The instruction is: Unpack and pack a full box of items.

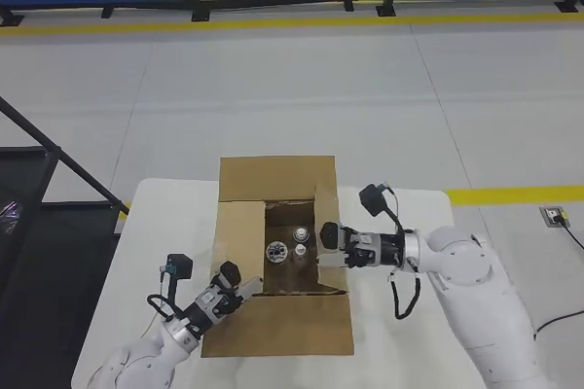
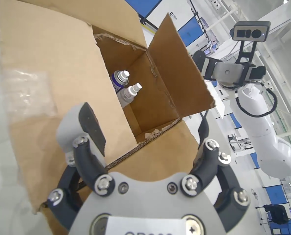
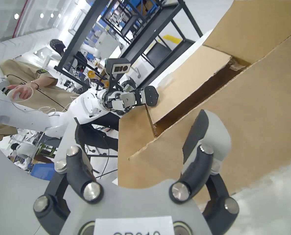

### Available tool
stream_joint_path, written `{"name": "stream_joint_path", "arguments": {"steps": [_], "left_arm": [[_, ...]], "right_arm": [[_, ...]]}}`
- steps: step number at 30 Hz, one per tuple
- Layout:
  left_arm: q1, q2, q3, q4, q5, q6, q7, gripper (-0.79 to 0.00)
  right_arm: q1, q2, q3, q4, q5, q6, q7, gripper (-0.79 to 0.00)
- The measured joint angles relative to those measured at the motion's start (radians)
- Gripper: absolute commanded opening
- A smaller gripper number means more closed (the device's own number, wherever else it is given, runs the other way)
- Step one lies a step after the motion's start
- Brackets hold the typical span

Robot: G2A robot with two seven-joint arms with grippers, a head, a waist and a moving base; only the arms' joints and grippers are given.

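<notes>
My left gripper (image 1: 238, 285) and right gripper (image 1: 326, 243) gape empty, astride flaps of the box (image 1: 273, 180). I should fold those flaps inward first.

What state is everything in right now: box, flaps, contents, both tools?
Box: open.
Right flap: standing up.
Left flap: folded inward.
Far and near flaps: folded outward.
Spray can: upright inside the box.
Spray bottle: upright inside, next to the can.
Third container: upright inside.
Left tool: open, at the box's near left corner.
Right tool: open, against the right flap's outer face.
</notes>
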Motion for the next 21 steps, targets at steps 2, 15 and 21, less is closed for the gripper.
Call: {"name": "stream_joint_path", "arguments": {"steps": [2,15,21], "left_arm": [[0.001,0.001,-0.003,0.0,-0.005,-0.001,0.001,0.0],[0.042,0.008,-0.058,-0.041,-0.044,-0.041,0.035,0.0],[0.11,0.019,-0.164,-0.094,-0.128,-0.095,0.036,0.0]], "right_arm": [[0.04,-0.01,-0.051,0.047,-0.006,0.007,-0.004,0.0],[0.202,-0.068,-0.294,0.252,-0.115,0.108,-0.078,0.0],[0.216,-0.069,-0.298,0.254,-0.137,0.082,-0.133,0.0]]}}
